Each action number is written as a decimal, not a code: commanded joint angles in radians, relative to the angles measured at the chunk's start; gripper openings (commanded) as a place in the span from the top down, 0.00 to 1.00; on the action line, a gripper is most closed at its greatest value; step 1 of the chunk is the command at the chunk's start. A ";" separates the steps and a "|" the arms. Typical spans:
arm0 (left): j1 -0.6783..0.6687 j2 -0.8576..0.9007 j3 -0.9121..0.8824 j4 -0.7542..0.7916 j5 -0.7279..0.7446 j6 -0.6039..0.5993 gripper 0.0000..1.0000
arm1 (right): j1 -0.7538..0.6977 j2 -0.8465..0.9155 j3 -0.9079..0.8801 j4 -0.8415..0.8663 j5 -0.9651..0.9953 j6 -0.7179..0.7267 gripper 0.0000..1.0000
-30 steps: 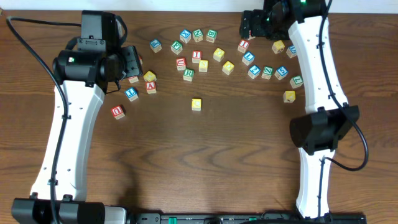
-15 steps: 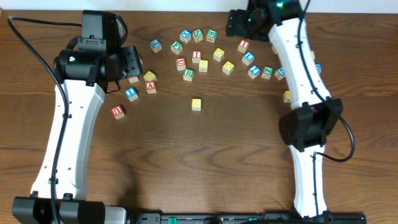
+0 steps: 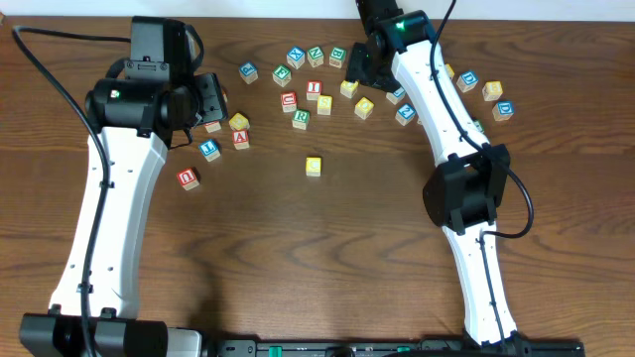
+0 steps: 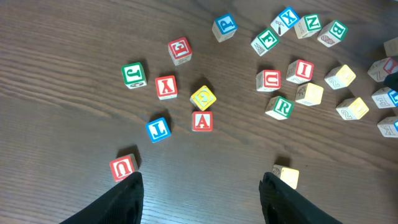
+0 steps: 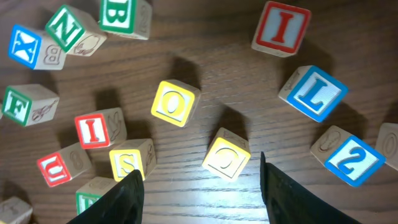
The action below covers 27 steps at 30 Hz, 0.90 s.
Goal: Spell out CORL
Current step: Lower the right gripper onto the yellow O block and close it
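In the right wrist view, a yellow C cube lies on the wood just ahead of my open right gripper, between the lines of its fingers and untouched. Up and to its left is a yellow O cube, and to its right a blue L cube. The green R cube sits in the middle cluster and also appears in the left wrist view as R. Overhead, the right gripper hangs over that cluster. My left gripper is open and empty high over scattered cubes.
Red I, blue 2, yellow S and red U cubes crowd round the C. A lone yellow cube lies mid-table. Red U, red A and a blue cube lie by the left gripper.
The right arm has swung left from the far right cubes to over the middle cluster, and its jaws have narrowed. The left arm has not moved.
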 commanded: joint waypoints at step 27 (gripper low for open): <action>0.002 0.012 -0.001 -0.021 -0.013 0.013 0.41 | 0.011 0.146 0.014 -0.035 0.025 0.091 0.45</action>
